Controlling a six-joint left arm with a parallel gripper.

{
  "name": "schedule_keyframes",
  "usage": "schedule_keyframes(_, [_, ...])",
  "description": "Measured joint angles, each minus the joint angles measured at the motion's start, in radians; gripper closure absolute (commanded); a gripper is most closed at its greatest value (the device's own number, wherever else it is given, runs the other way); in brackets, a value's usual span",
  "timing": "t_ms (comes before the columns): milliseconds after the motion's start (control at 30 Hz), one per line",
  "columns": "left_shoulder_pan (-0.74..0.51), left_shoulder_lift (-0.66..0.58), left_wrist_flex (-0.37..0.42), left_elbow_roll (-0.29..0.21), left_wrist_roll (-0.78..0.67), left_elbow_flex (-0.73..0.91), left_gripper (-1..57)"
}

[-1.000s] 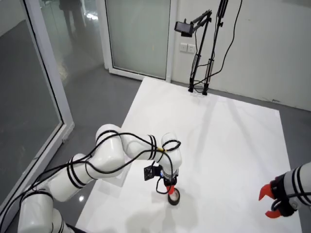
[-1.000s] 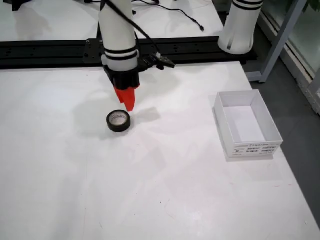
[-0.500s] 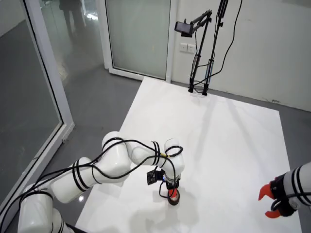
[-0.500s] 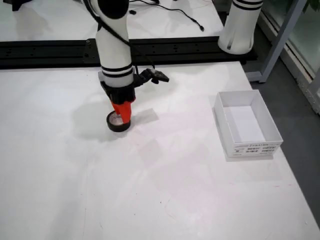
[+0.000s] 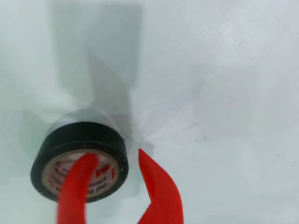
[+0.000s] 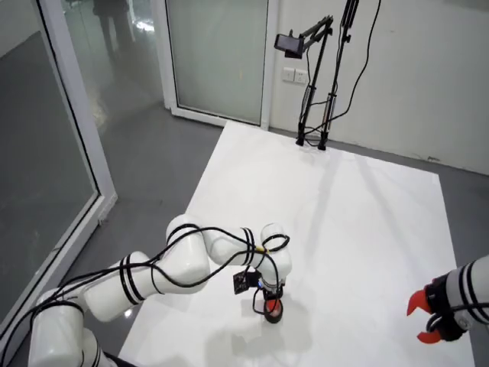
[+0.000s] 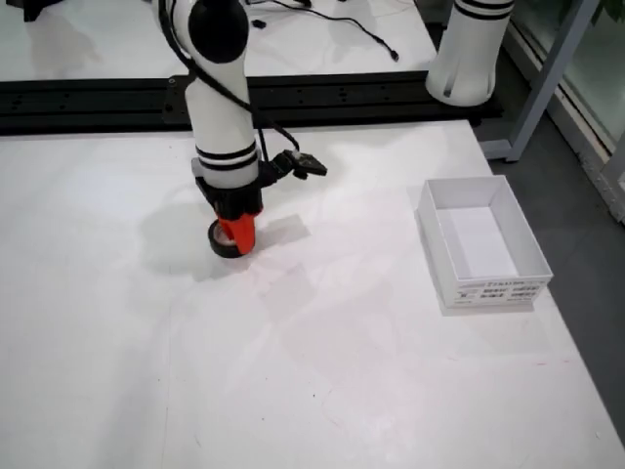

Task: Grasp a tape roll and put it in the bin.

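Note:
A black tape roll (image 5: 79, 135) with a white printed core lies flat on the white table. My gripper (image 5: 114, 161) has come down over its right side. One of the red fingers (image 5: 79, 186) stands inside the hole, the other outside the roll's wall, with gaps on both sides, so the gripper is open. From the overhead view the gripper (image 7: 237, 237) covers most of the tape roll (image 7: 219, 241). The side view shows the gripper (image 6: 270, 306) low at the tape roll. The white bin (image 7: 488, 291) stands empty, far to the right in the overhead view.
My arm's base (image 7: 469, 49) stands at the back right, and a second white arm's red gripper (image 6: 426, 323) hangs still at the right edge of the side view. A black rail (image 7: 98, 98) runs along the table's back. A camera stand (image 6: 313, 84) is at the far end.
My gripper has dropped from just above and behind the tape roll down onto it, so that its fingers now straddle the roll's wall. The roll has not moved.

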Motion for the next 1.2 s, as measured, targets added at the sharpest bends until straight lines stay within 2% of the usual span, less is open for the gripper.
schedule_keyframes(433, [-0.003,0.036,0.020,-0.009,-0.002,-0.051,57.1])
schedule_keyframes(733, [-0.015,0.046,0.082,-0.017,0.005,-0.107,57.1])
schedule_keyframes(967, [-0.017,-0.016,0.128,-0.012,0.017,-0.110,57.1])
schedule_keyframes(1200, [-0.003,-0.143,0.158,-0.005,0.024,-0.020,57.1])
